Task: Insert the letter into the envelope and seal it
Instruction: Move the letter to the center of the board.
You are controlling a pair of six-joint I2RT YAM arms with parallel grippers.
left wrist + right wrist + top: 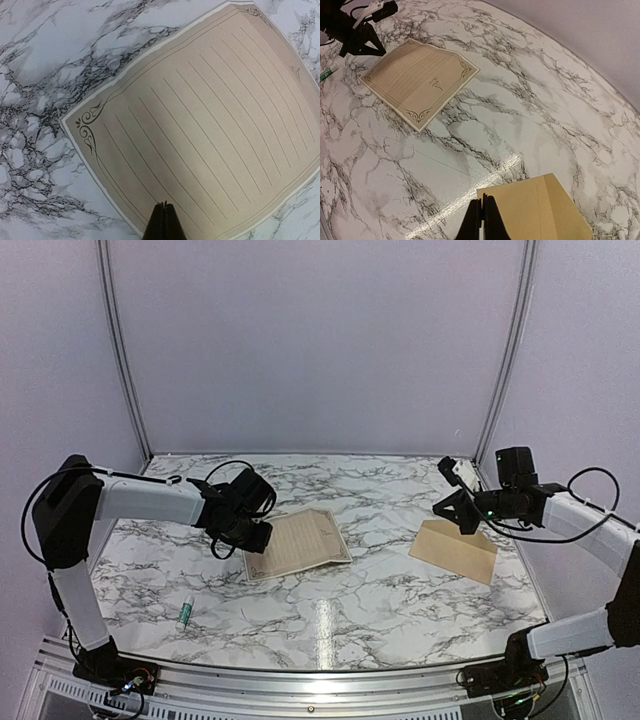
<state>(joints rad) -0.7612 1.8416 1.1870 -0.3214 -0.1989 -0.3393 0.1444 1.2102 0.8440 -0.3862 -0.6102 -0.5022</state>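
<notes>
Letter and envelope lay well apart on the marble desk (380, 490), so by my reading the insertion had not begun. The letter (298, 543) lay flat, ruled face up, left of the desk's middle and skewed to its edges. The envelope (455, 550) lay flat near the right edge; I could not tell how its flap stood. The left gripper (258, 536), jaws pinched together on nothing, hung over the letter's left edge, probably to press or slide the sheet. The right gripper (452, 508), likewise closed and empty, hung over the envelope's far-left corner, likely to pin it. A small green tube (185, 613) lay toward the near-left corner, presumably for sealing.
</notes>
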